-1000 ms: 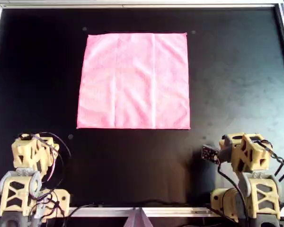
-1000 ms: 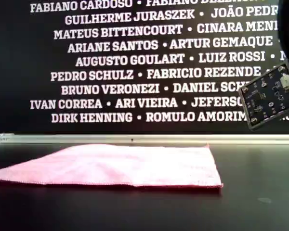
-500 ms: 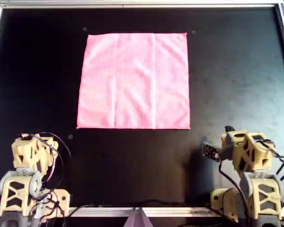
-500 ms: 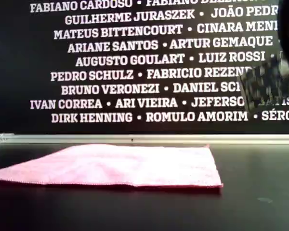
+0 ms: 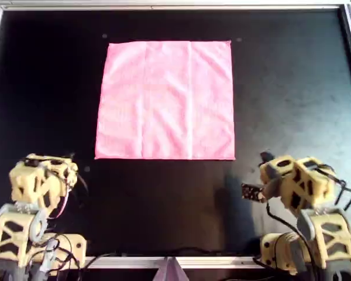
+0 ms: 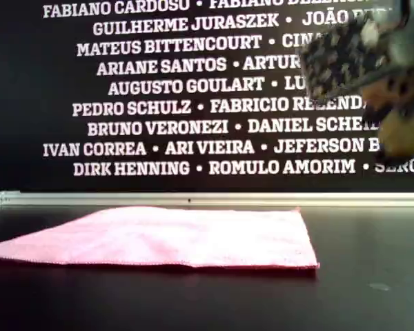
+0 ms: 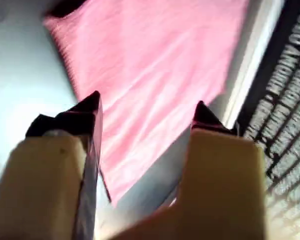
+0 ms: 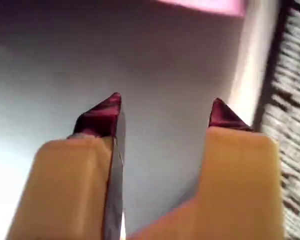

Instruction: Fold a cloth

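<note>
The pink cloth point(image 5: 167, 99) lies flat and unfolded on the black table, a square with faint crease lines. It shows low and flat in the exterior view point(image 6: 172, 238). My first gripper point(image 7: 147, 107) is open and empty, above the table, with the cloth point(image 7: 155, 80) spread ahead of its fingertips. My second gripper point(image 8: 165, 102) is open and empty over bare table, with only a cloth edge point(image 8: 205, 5) at the frame's border. The wrist views do not show which arm is which. In the overhead view both arms stand near the front edge, apart from the cloth.
One arm point(image 5: 41, 181) stands at the overhead view's lower left, the other point(image 5: 292, 181) at its lower right. A metal rail point(image 5: 175, 6) frames the table. A dark wall with white names point(image 6: 179, 89) stands behind. A blurred arm part point(image 6: 359, 62) fills the exterior view's upper right.
The arm at the overhead view's lower right has swung up and toward the cloth; its circuit board rose and moved left in the exterior view. The lower-left arm shifted slightly. The cloth has not moved.
</note>
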You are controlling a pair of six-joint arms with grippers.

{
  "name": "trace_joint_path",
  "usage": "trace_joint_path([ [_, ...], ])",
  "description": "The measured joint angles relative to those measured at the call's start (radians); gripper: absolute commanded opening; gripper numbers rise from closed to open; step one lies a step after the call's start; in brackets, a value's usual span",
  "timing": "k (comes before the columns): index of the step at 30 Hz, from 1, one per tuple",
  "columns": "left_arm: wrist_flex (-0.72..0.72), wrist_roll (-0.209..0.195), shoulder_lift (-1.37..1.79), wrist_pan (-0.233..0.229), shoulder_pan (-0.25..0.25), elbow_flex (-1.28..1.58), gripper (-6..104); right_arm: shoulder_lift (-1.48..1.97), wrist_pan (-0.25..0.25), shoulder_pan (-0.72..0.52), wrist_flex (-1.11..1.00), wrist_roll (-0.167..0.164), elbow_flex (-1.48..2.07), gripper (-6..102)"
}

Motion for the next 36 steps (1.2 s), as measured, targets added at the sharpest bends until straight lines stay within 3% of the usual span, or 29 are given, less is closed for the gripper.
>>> trace_joint_path([
  [3, -0.066, -0.035, -0.204, 0.002, -0.005, -0.025, 65, -0.215, -0.003, 0.021, 0.000, 0.000, -0.117, 71],
  [8, -0.161, -0.035, -0.572, 0.002, -0.015, -0.137, 65, -0.543, -0.008, 0.084, 0.000, 0.003, -0.279, 72],
  [14, -0.186, -0.035, -0.854, 0.002, -0.138, -0.281, 65, -0.798, -0.008, 0.133, -0.009, 0.017, -0.377, 72],
  [17, -0.187, -0.035, -0.930, 0.002, -0.181, -0.337, 65, -0.871, -0.008, 0.126, -0.052, 0.055, -0.396, 72],
  [24, -0.193, -0.040, -1.103, 0.002, -0.184, -0.460, 65, -0.980, -0.008, 0.133, -0.170, 0.075, -0.396, 72],
  [36, -0.193, -0.046, -1.292, -0.002, -0.184, -0.615, 65, -1.109, -0.009, 0.140, -0.278, 0.071, -0.434, 72],
])
